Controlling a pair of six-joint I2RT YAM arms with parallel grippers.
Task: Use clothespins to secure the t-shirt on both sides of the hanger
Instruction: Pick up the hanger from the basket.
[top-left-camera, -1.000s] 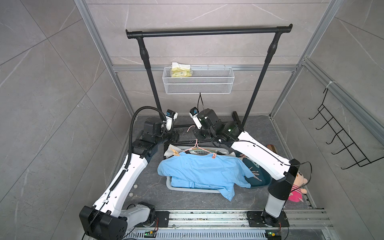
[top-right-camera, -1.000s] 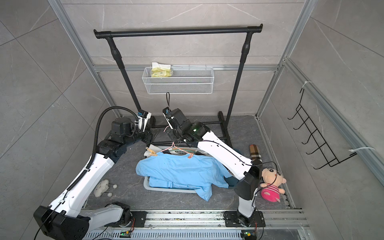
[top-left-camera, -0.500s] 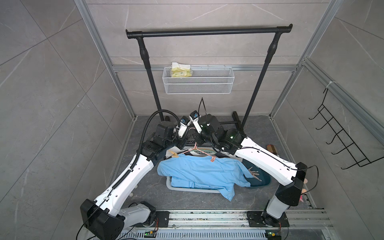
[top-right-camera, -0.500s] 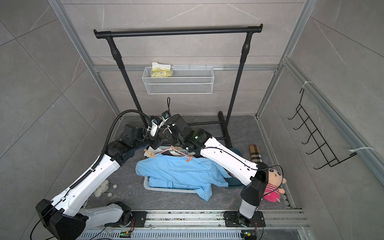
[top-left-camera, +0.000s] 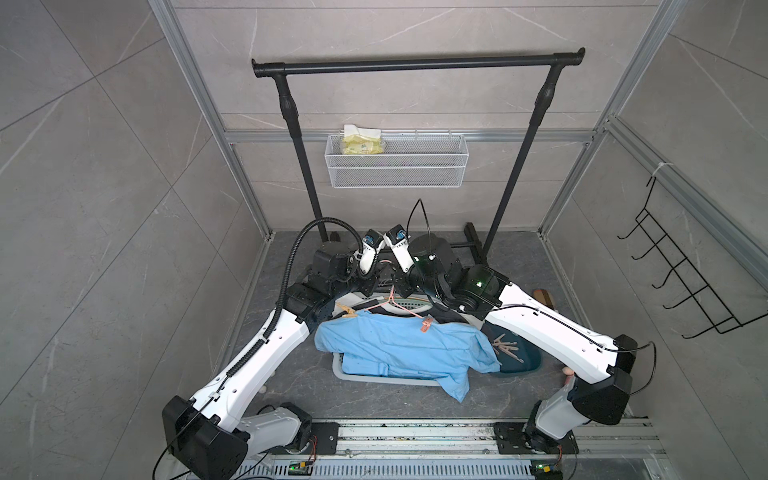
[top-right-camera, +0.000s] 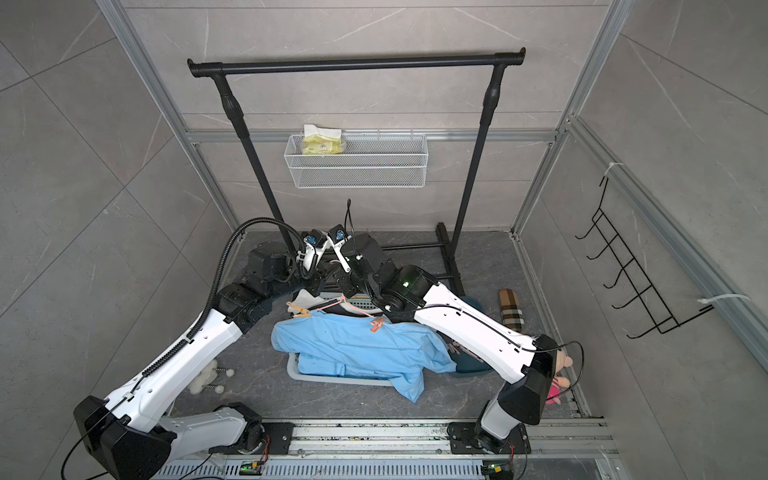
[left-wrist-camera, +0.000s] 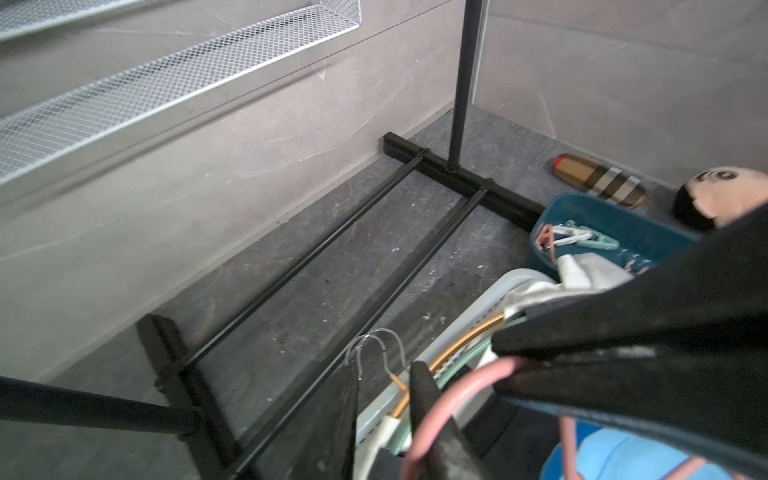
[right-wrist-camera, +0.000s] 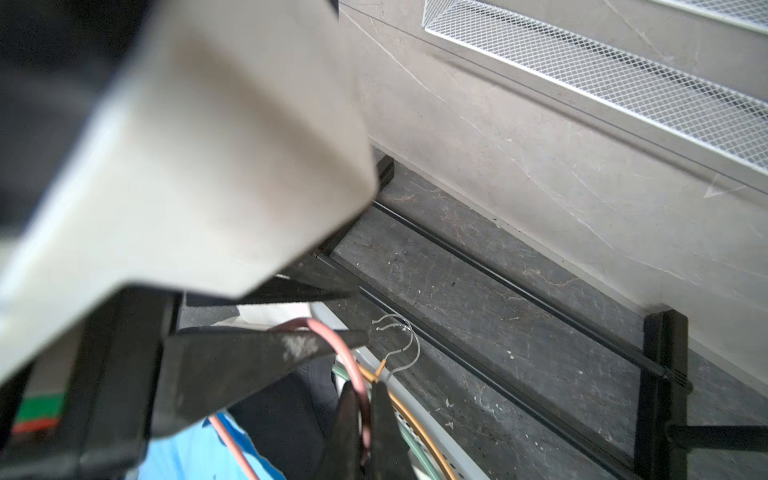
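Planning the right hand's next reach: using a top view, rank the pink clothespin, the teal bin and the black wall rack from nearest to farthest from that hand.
From the right hand, shut on the pink hanger:
1. pink clothespin, clipped on the blue shirt close by.
2. teal bin, on the floor beside the shirt.
3. black wall rack, on the right-hand wall.

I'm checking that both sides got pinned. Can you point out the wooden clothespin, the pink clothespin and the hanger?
wooden clothespin (top-left-camera: 347, 311), in a top view, on the middle of its tan body.
pink clothespin (top-left-camera: 426, 324), in a top view, on its middle.
hanger (right-wrist-camera: 353, 365), in the right wrist view, on the curve of its pink hook.
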